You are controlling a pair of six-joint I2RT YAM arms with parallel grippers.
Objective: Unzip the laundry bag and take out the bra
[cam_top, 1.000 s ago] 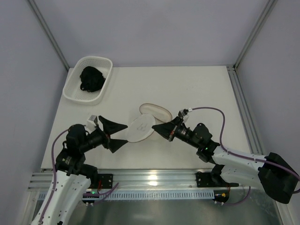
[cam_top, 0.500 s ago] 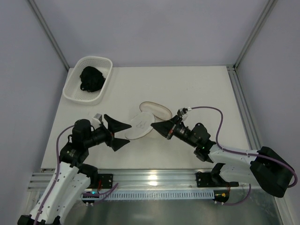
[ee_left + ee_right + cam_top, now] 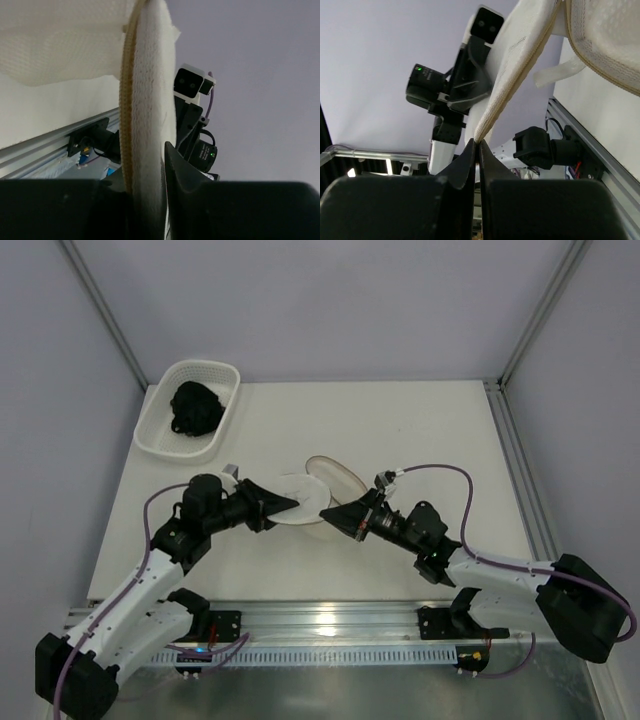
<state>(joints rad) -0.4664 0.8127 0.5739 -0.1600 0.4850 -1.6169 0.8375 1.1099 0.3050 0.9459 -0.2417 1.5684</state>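
The laundry bag is held open above mid-table, its two white mesh halves spread, the far half tilted up. My left gripper is shut on the near half. In the left wrist view the mesh disc and its tan zipper rim stand pinched between the fingers. My right gripper is shut on the bag's edge, the zipper rim running down into its closed tips. A black crumpled garment that looks like the bra lies in the basket.
A white perforated basket stands at the table's far left corner. Metal frame posts rise at the back corners, and a rail runs along the near edge by the arm bases.
My left gripper has moved right onto the bag's near half and closed on it. The right gripper stayed shut on the rim and shifted slightly left.
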